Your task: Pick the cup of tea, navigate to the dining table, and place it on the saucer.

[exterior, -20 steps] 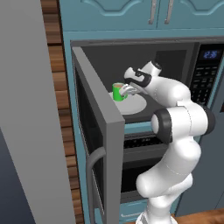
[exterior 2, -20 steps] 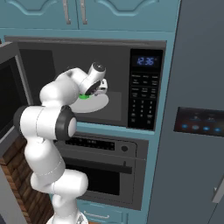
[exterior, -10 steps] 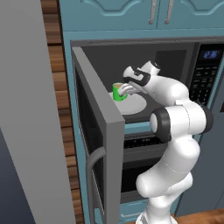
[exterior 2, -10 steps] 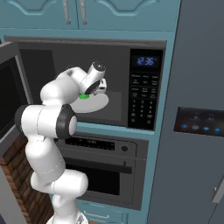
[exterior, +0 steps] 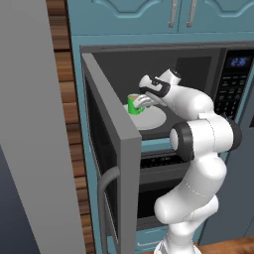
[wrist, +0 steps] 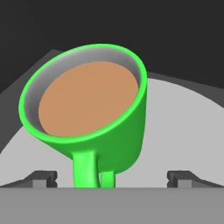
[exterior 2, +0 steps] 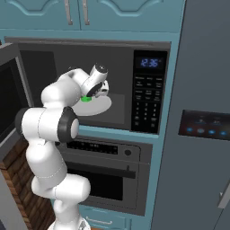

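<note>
The end effector stands spread wide, its two dark finger tips low at either side of the hand view with the cup of tea between them, handle facing the camera; the jaws have not closed and grasp nothing, and whether either tip touches the mug cannot be told. The cup, bright green with brown liquid near its rim, sits on the pale round turntable inside the open microwave, where the left base view shows it at the end effector and the right base view shows a sliver of green under the hand. By the look of it the task is at its very start: the reach into the cavity is made, but the grasp, the lift, the drive to the dining table and the setting down on the saucer are all left. Around the arm, the microwave door hangs open to the left, close to the elbow's path for backing out; the control panel is on the right, an oven sits below, teal cabinets above. The cavity's roof and the door are what would likely crowd a withdrawal, and a full cup could slop if tilted.
</note>
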